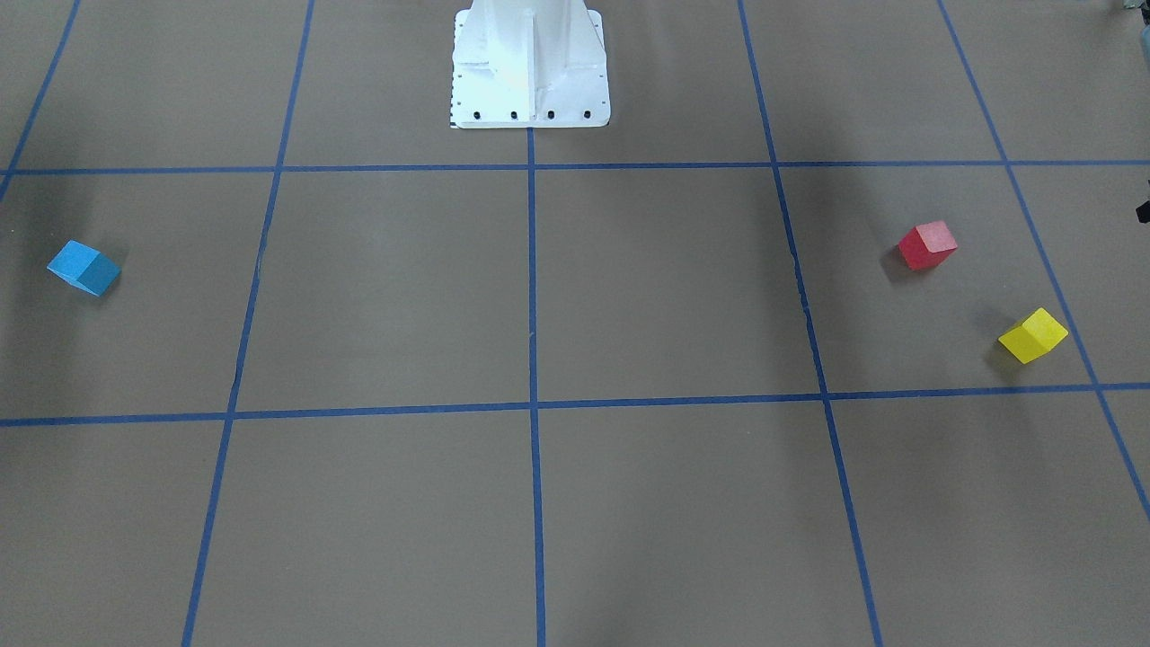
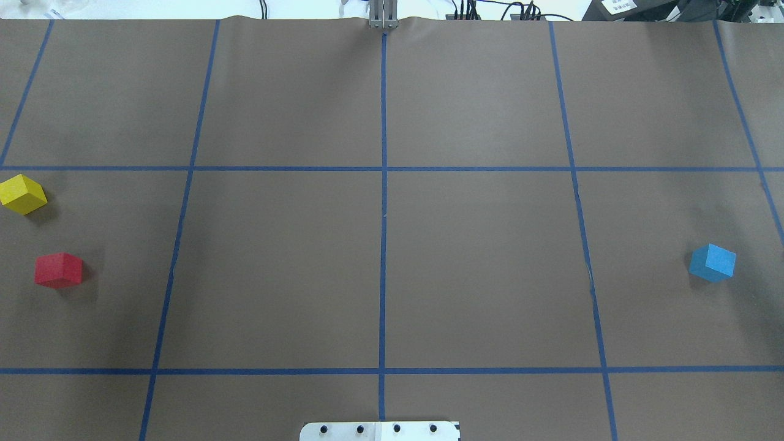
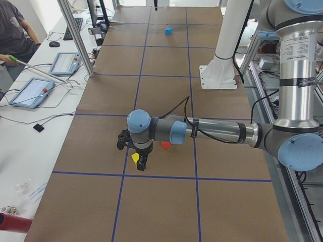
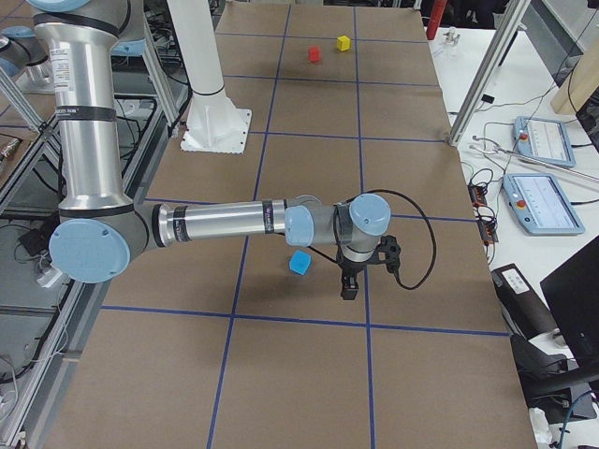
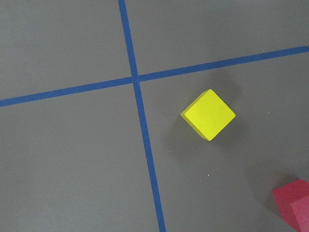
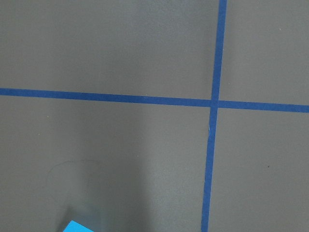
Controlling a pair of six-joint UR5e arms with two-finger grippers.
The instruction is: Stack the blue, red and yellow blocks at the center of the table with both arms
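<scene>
Status: no part of the stack is built. All three blocks rest singly on the table (image 2: 478, 269), none on another and none at the centre crossing of the tape lines. The blue block (image 2: 712, 263) lies far out on my right side. The red block (image 2: 58, 270) and the yellow block (image 2: 22, 193) lie far out on my left side, near each other but apart. All three pick-ups, all three carries to the centre and both stacking placements remain, as I judge it.

Left gripper (image 3: 142, 164): it hangs over the table close by the yellow block, with the red block just behind my forearm in the left side view. My left wrist camera shows the yellow block a little right of centre and turned diagonally, untouched, with the red block at the lower right corner. Whether my left fingers are parted or closed, I cannot tell; they carry nothing that I can see.

Right gripper (image 4: 348, 285): it hangs near the blue block, offset to one side. My right wrist camera shows only a corner of that block at the bottom edge. Finger state here: I cannot tell either.
</scene>
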